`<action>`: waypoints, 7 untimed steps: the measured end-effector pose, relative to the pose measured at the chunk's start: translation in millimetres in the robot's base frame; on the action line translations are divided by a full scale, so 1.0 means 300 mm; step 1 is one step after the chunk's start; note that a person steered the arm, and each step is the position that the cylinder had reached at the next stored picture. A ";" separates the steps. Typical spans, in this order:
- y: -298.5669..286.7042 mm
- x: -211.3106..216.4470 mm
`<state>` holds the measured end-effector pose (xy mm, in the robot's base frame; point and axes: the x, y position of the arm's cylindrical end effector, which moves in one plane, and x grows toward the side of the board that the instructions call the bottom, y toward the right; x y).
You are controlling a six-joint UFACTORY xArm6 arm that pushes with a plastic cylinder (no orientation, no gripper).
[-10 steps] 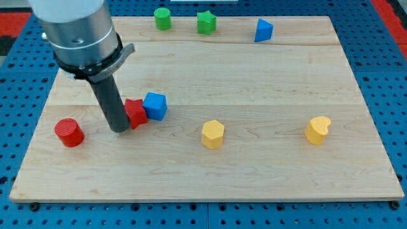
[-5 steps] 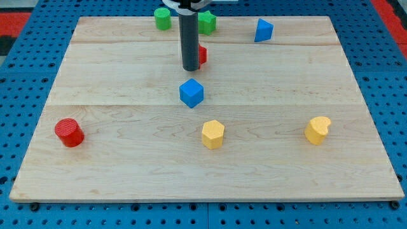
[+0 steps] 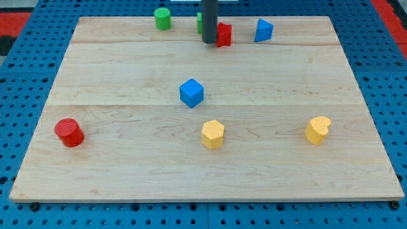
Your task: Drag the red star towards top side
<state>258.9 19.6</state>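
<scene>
The red star [image 3: 224,34] lies near the view's top edge of the wooden board [image 3: 127,159], partly hidden behind my rod. My tip [image 3: 209,41] rests on the board just left of the red star, touching or nearly touching it. The green star [image 3: 199,22] sits right behind the rod and is mostly hidden by it. A blue block [image 3: 263,30] lies just right of the red star.
A green cylinder [image 3: 163,18] stands at the top, left of the rod. A blue cube [image 3: 191,93] sits mid-board. A yellow hexagonal block [image 3: 213,134] and a yellow heart-like block [image 3: 318,130] lie lower. A red cylinder [image 3: 68,132] stands at lower left.
My tip and the red star moved from the left middle up and right to the top edge. The blue cube was pushed right to mid-board and has stayed there.
</scene>
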 end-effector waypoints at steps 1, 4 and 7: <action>0.081 -0.059; 0.334 -0.036; 0.659 -0.013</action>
